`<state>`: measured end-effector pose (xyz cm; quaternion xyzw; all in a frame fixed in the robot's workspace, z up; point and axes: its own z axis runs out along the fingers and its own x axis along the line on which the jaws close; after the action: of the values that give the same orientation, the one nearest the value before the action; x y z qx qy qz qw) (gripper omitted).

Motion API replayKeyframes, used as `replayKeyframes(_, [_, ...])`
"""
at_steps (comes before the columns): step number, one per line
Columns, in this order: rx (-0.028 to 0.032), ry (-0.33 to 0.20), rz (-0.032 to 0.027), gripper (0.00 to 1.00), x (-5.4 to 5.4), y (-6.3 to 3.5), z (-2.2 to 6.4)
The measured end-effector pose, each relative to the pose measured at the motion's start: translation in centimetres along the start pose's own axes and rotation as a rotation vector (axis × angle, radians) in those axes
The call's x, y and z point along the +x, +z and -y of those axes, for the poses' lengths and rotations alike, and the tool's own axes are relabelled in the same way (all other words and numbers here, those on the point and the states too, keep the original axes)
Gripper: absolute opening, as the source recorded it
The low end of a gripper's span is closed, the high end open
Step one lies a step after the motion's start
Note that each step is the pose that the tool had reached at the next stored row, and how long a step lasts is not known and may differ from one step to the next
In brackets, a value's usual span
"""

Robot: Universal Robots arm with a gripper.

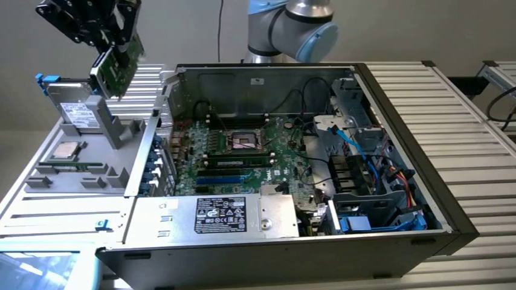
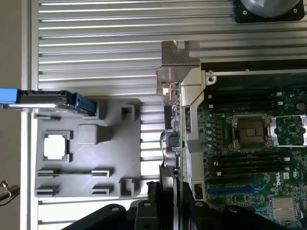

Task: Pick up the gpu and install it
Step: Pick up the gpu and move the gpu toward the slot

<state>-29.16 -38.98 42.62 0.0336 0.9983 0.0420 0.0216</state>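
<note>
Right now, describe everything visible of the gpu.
The gpu is a flat green circuit-board card with a silver metal end bracket. The claw is shut on it, holding it tilted in the air above the grey parts tray, at the exterior view's left of the open computer case.

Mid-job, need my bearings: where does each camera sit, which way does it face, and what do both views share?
Exterior view: off the arm, raised, looking down on the open black computer case and grey plastic parts tray; the arm's blue-capped joint and black end effector show.
Wrist view: on the wrist, looking down past the end effector at tray and green motherboard.
Shared: tray, motherboard, and the green circuit-board gpu clamped in the end effector.
</note>
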Motion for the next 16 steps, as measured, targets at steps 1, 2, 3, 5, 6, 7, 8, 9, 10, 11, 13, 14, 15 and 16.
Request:
replayKeyframes(1, [0.0001, 0.000, -0.0010, 0.28, -0.4, -0.10, -0.04])
replayKeyframes(2, [0.0001, 0.000, -0.0016, 0.28, -0.9, -0.14, -0.07])
replayKeyframes(3, [0.0001, 0.000, -0.0020, 0.28, -1.3, -0.16, -0.11])
replayKeyframes(5, [0.0002, 0.000, -0.0038, 0.28, -2.3, -0.16, -0.17])
replayKeyframes(6, [0.0004, 0.001, -0.0057, 0.28, -2.7, -0.15, -0.20])
replayKeyframes(7, [0.0004, 0.001, -0.0080, 0.28, -3.1, -0.12, -0.23])
replayKeyframes(8, [0.0007, 0.001, -0.0110, 0.28, -3.5, -0.11, -0.25])
replayKeyframes(9, [0.0009, 0.001, -0.0142, 0.28, -3.9, -0.09, -0.28])
replayKeyframes(10, [0.0011, 0.001, -0.0168, 0.28, -4.3, -0.07, -0.30])
replayKeyframes(11, [0.0013, 0.002, -0.0186, 0.28, -4.7, -0.05, -0.33])
replayKeyframes(13, [0.0014, 0.002, -0.0214, 0.28, -5.6, 0.02, -0.39])
replayKeyframes(14, [0.0015, 0.002, -0.0230, 0.28, -6.1, 0.07, -0.42])
replayKeyframes(15, [0.0016, 0.002, -0.0247, 0.28, -6.6, 0.14, -0.45])
replayKeyframes(16, [0.0019, 0.002, -0.0272, 0.28, -7.0, 0.21, -0.47])
